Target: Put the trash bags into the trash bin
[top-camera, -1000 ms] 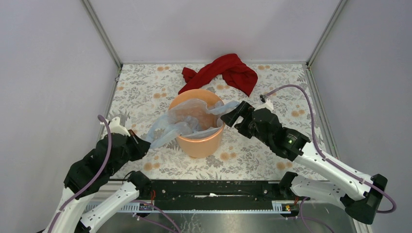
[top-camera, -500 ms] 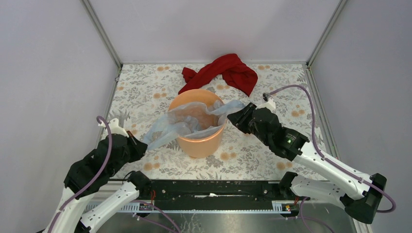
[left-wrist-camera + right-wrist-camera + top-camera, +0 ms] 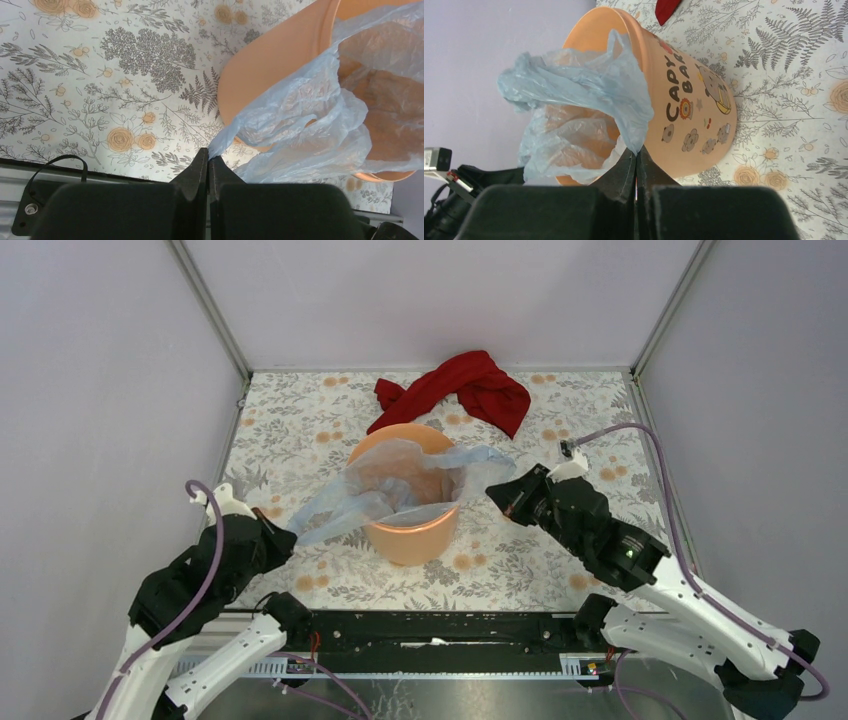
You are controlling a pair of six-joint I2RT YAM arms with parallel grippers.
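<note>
Right fingers (image 3: 622, 175) have snapped shut on the trash bag (image 3: 400, 478).
Now both sets of fingers are pressed together, each pinching one edge of the thin blue bag: the left fingers (image 3: 196, 172) hold the corner that hangs out over the worktop (image 3: 290, 430), the right fingers hold the other edge beside the orange trash bin (image 3: 412, 538). The bag is stretched across the top of the bin, its middle sagging inside. It looks very light, soft and crinkly, so I think it could slip or tear if pulled hard. The edges are the best place to hold it. A red cloth (image 3: 470, 385) lies behind the bin.
</note>
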